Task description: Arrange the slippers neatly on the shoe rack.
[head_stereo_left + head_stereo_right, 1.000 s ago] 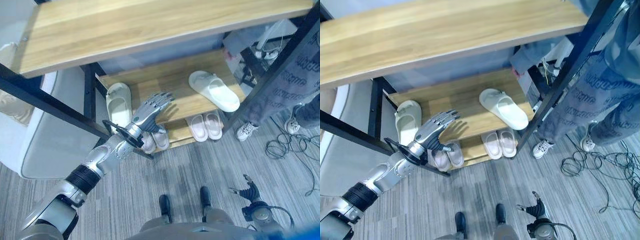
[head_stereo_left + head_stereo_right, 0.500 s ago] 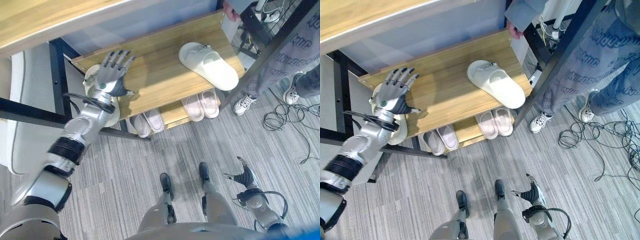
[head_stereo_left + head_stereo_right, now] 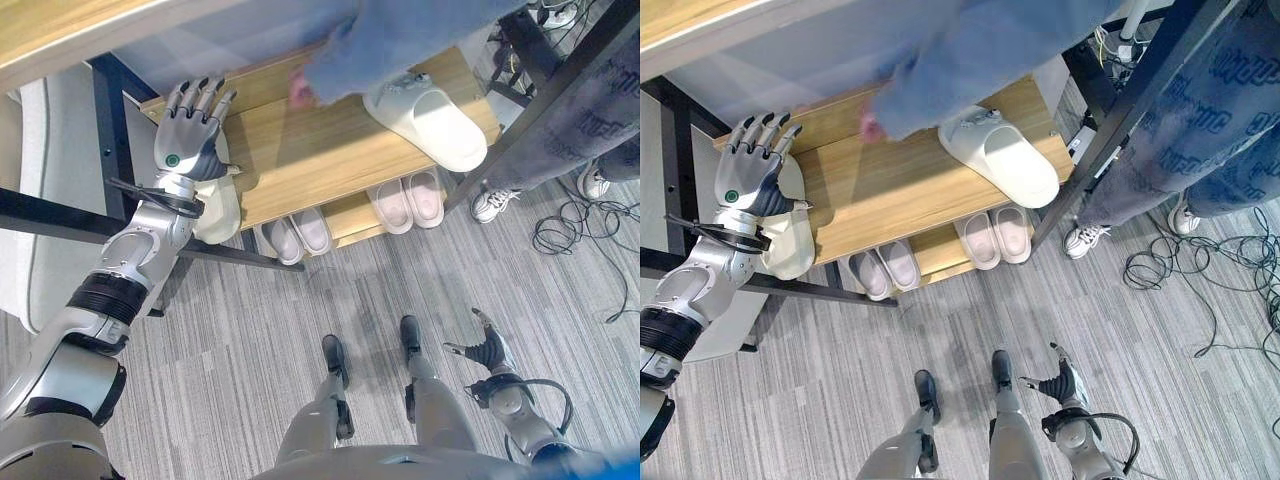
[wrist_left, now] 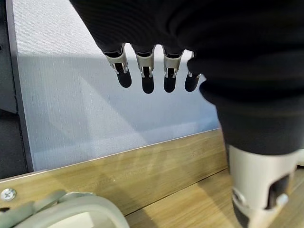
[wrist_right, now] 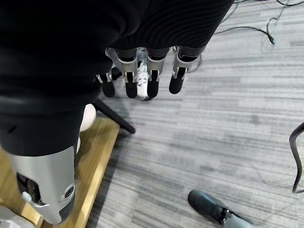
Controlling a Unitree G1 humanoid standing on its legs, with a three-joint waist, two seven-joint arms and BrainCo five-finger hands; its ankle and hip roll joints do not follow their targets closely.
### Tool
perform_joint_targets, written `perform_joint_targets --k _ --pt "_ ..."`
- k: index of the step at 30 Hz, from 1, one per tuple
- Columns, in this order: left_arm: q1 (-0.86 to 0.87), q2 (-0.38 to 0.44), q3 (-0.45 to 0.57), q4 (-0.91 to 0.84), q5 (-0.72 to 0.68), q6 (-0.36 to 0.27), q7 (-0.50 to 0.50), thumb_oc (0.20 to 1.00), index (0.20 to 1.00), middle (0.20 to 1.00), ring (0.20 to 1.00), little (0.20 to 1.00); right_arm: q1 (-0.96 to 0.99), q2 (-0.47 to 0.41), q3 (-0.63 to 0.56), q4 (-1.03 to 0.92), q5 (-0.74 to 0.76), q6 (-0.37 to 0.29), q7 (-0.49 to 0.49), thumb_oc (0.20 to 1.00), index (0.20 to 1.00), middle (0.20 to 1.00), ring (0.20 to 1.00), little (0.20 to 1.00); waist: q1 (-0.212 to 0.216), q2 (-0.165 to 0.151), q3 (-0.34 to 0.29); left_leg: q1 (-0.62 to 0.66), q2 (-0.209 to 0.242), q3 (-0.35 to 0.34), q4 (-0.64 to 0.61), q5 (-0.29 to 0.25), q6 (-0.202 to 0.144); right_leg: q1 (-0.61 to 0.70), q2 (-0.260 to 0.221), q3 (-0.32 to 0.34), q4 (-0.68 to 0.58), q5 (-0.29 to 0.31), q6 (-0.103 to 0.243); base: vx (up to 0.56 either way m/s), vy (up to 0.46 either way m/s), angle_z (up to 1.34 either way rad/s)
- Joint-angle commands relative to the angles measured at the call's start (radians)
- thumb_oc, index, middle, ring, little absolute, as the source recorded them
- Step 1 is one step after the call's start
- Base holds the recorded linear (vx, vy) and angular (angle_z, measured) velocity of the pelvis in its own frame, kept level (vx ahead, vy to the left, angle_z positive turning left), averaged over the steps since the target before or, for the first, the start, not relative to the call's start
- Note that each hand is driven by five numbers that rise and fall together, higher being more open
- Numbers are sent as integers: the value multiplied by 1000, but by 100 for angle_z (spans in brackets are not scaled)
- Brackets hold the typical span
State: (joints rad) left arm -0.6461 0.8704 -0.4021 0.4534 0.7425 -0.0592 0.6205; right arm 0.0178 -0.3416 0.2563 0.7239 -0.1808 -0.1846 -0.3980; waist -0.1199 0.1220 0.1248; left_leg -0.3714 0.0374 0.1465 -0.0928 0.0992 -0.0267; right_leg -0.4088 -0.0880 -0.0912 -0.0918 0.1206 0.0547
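A pale slipper [image 3: 218, 208] lies at the left end of the rack's middle shelf [image 3: 310, 165]. My left hand [image 3: 186, 140] hovers over its far half with straight, spread fingers, holding nothing. In the left wrist view the slipper's rim [image 4: 71, 213] shows below the fingertips [image 4: 147, 85]. A second white slipper [image 3: 432, 122] lies askew at the shelf's right end. My right hand [image 3: 489, 350] hangs open low over the floor.
A person's blue sleeve [image 3: 400, 35] reaches over the shelf, their hand [image 3: 299, 92] near its middle; their legs [image 3: 570, 120] stand at the right. Two pinkish slipper pairs [image 3: 296, 234] [image 3: 406, 199] sit on the bottom shelf. Cables [image 3: 585, 235] lie on the floor.
My left hand has moved well left over the left slipper. A person's arm has come in over the middle shelf near the right slipper.
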Motion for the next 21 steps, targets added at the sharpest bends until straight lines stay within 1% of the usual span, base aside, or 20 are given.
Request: perform_joint_targets --k 1,10,11,13,14,15,17,21 --pt "-13 75 75 63 53 56 43 1000 1000 1000 1000 1000 44 -25 -14 -33 -12 -36 -34 1000 1000 1000 1000 1000 7 -37 -52 -23 -16 -79 5 -10 -69 21 -105 -30 5 16 126 -12 25 14" --pt "-31 109 84 -5 65 55 -15 1000 1000 1000 1000 1000 65 -25 -32 -73 14 -29 -5 1000 1000 1000 1000 1000 18 -55 -56 -8 -18 -90 5 -17 -66 49 -108 -45 5 8 129 -9 8 5" --pt "-27 124 98 -47 70 47 -30 1000 1000 1000 1000 1000 65 -25 -36 -82 23 -27 5 1000 1000 1000 1000 1000 24 -61 -58 -3 -19 -92 5 -19 -66 59 -109 -49 5 6 128 -25 -11 10" --pt "-7 131 119 -83 67 36 -41 1000 1000 1000 1000 1000 65 -20 -38 -80 22 -20 9 1000 1000 1000 1000 1000 30 -65 -59 2 -18 -93 5 -20 -66 66 -110 -53 5 2 127 -17 -7 14" --pt "1 132 126 -89 68 37 -44 1000 1000 1000 1000 1000 65 -21 -36 -80 22 -20 9 1000 1000 1000 1000 1000 28 -64 -58 4 -19 -93 5 -20 -66 67 -110 -53 5 2 127 -10 -6 8" --pt "25 137 141 -112 69 31 -58 1000 1000 1000 1000 1000 59 -16 -38 -75 18 -11 9 1000 1000 1000 1000 1000 37 -65 -62 9 -18 -94 5 -21 -66 75 -111 -56 6 0 126 0 0 0" --pt "52 148 154 -145 86 27 -83 1000 1000 1000 1000 1000 54 -15 -37 -72 16 -5 14 1000 1000 1000 1000 1000 40 -65 -63 16 -20 -96 5 -23 -66 84 -113 -57 6 -3 125 0 0 0" --pt "80 131 143 -115 95 29 -98 1000 1000 1000 1000 1000 29 -9 -19 -49 12 5 15 1000 1000 1000 1000 1000 44 -59 -69 12 -24 -95 5 -19 -68 81 -116 -58 5 -1 125 0 0 0"
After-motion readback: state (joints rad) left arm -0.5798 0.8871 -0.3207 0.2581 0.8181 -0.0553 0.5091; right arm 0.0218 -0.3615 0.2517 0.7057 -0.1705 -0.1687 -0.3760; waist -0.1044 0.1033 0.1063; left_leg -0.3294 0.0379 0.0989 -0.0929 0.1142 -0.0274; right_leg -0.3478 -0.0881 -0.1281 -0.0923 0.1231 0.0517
